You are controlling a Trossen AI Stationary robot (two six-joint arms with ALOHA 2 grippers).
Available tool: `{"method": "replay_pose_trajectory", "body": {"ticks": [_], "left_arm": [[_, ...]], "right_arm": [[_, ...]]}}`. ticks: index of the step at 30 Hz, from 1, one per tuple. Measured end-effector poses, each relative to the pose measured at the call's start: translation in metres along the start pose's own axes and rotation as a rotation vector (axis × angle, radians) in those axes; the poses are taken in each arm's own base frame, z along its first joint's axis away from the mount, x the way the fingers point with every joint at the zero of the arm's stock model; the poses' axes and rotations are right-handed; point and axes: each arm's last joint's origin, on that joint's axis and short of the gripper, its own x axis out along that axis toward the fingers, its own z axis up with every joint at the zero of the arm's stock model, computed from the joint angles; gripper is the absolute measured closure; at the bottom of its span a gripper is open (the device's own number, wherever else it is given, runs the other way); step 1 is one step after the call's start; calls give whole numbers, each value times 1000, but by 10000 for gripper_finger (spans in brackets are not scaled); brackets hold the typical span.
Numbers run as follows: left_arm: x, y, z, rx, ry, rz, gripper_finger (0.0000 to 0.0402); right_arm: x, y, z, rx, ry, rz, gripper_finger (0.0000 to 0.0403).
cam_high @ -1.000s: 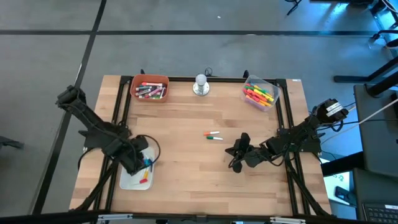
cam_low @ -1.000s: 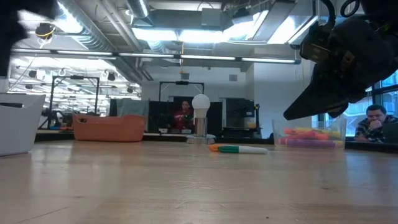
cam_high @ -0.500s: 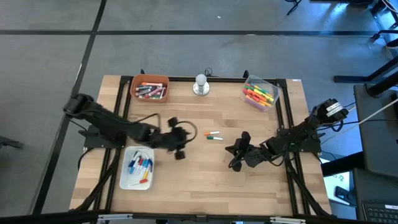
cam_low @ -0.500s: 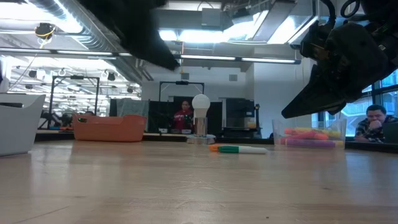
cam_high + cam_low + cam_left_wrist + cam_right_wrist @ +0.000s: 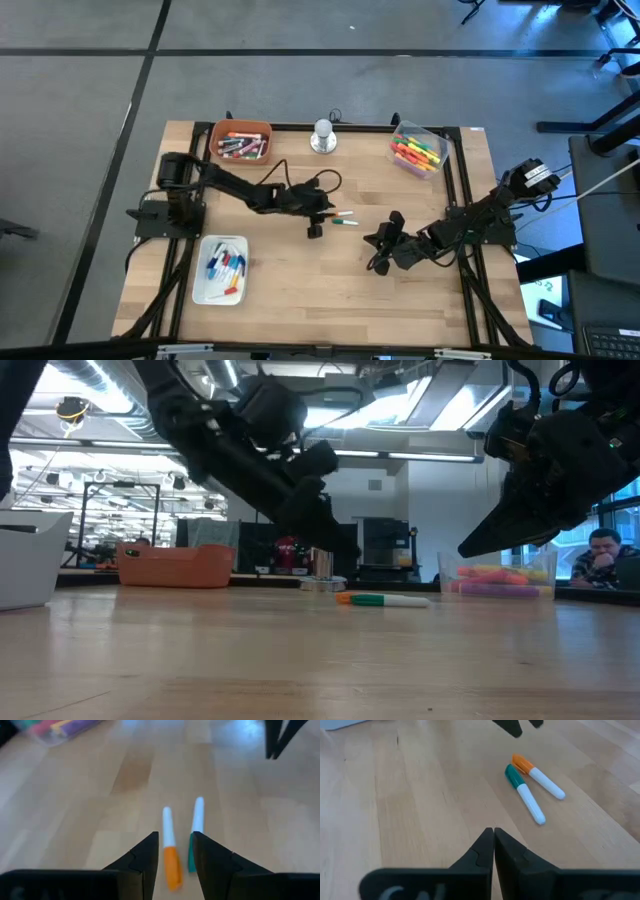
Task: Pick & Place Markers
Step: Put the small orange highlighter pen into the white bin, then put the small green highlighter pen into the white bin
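Two white-bodied markers lie side by side on the wood at the table's middle: an orange-capped one (image 5: 340, 215) (image 5: 170, 851) and a green-capped one (image 5: 346, 223) (image 5: 195, 834). My left gripper (image 5: 315, 227) (image 5: 175, 836) hovers open just left of them, above the table, with the orange-capped marker showing in the gap between its fingers. My right gripper (image 5: 372, 245) (image 5: 493, 830) is shut and hangs to the right of the pair, touching nothing. From table height the markers (image 5: 385, 599) show lying flat.
A white tray (image 5: 205, 285) holding markers sits near the left front edge. At the far edge stand an orange bin (image 5: 241, 127) and a clear bin (image 5: 434, 140), both with markers, and a silver knob-like object (image 5: 322, 137) between them. Bare wood surrounds the two markers.
My left arm has swung from over the white tray at the near left out toward the table's middle, stopping just left of the two markers. The right arm and the markers have kept still.
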Motion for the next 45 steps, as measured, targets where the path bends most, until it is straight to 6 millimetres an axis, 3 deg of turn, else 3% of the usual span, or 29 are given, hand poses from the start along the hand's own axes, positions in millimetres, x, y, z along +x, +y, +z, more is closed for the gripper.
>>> {"method": "replay_pose_trajectory", "body": {"ticks": [12, 18, 26, 30, 35, 40, 45], "left_arm": [[30, 15, -35, 31, 69, -54, 288], [36, 16, -42, 20, 79, -56, 291], [35, 16, -41, 5, 77, -54, 344], [26, 18, -32, -107, 77, -33, 356], [3, 13, 8, -57, -96, -53, 345], [3, 3, 7, 37, -107, -167, 323], [14, 3, -4, 19, -95, -123, 293]], "right_arm": [[0, -1, 0, -9, -7, -18, 389], [0, -1, 0, -14, -8, -28, 389], [0, -2, 0, -12, -9, -30, 389], [0, -2, 0, -10, -9, -31, 389], [0, -2, 0, -16, -21, -46, 389], [0, -2, 0, -13, -24, -50, 389], [0, -2, 0, 11, -22, -46, 389]]}}
